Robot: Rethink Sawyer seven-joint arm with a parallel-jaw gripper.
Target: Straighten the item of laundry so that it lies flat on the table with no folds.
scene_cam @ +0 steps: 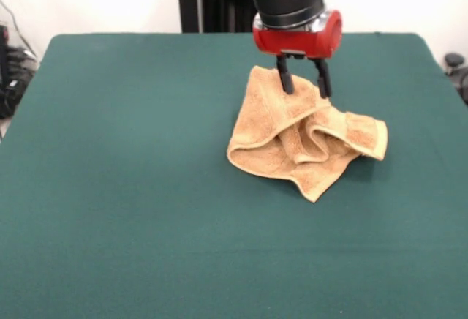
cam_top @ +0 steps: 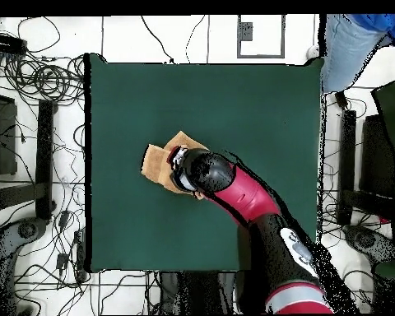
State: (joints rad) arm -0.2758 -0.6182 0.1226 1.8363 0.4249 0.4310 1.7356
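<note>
The towel (scene_cam: 303, 140) lies crumpled on the table (scene_cam: 131, 187), right of centre in the front view and somewhat toward the far edge; its heap runs longest from about 10 o'clock, where a raised fold stands under the gripper, down to about 4 o'clock, where a hemmed end with its woven band sticks out to the right; a pointed corner hangs toward 6 o'clock, and at least 2 rolled folds cross the middle, so it is far from flat; in the overhead view the towel (cam_top: 158, 160) shows left of the table's centre, partly hidden by the arm (cam_top: 250, 202), with a bare corner pointing to 12 o'clock and another to 9 o'clock; the gripper (scene_cam: 303, 85) comes down from above with its 2 dark fingers (scene_cam: 285, 79) spread a little apart, their tips well above the towel; they pinch no cloth between them, since the fold lies below them; the table is covered in dark green cloth (cam_top: 258, 107) and is bare apart from the towel; beyond it the front view shows a pale wall and the black pedestal (scene_cam: 212, 1); the overhead view shows a white floor strewn with black cables (cam_top: 36, 78) at 9 o'clock, and a person's blue trouser leg (cam_top: 349, 45) at 2 o'clock.
</note>
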